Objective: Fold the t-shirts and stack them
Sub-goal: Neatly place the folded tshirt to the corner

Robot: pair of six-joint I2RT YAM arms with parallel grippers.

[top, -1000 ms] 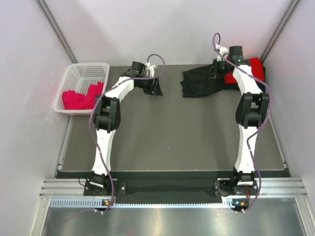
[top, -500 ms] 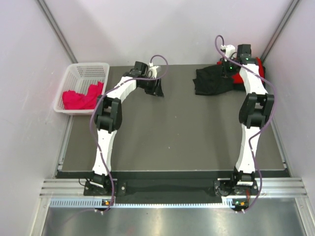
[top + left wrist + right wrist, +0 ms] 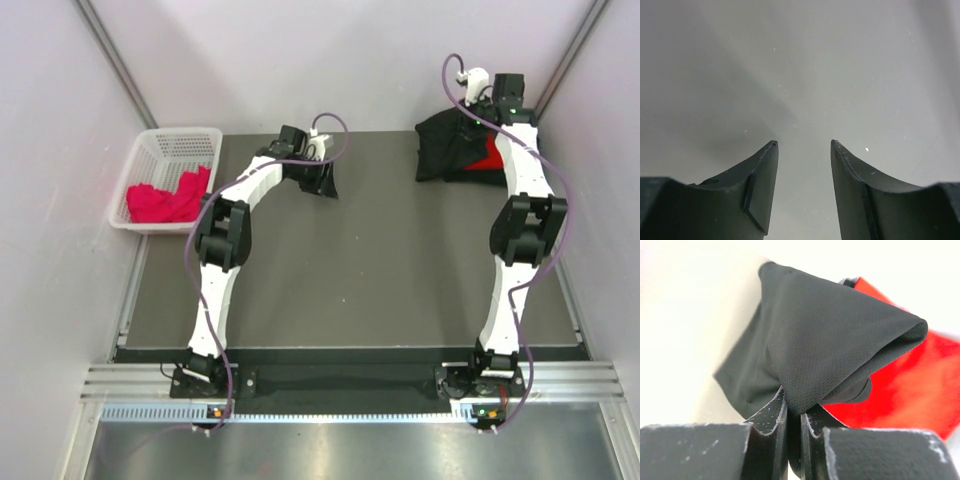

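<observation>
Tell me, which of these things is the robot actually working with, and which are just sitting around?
Job: black t-shirt, pinched in the right gripper; red t-shirt in the far right corner; pink-red t-shirt at the left.
Just there: white basket holding that pink-red one; table.
</observation>
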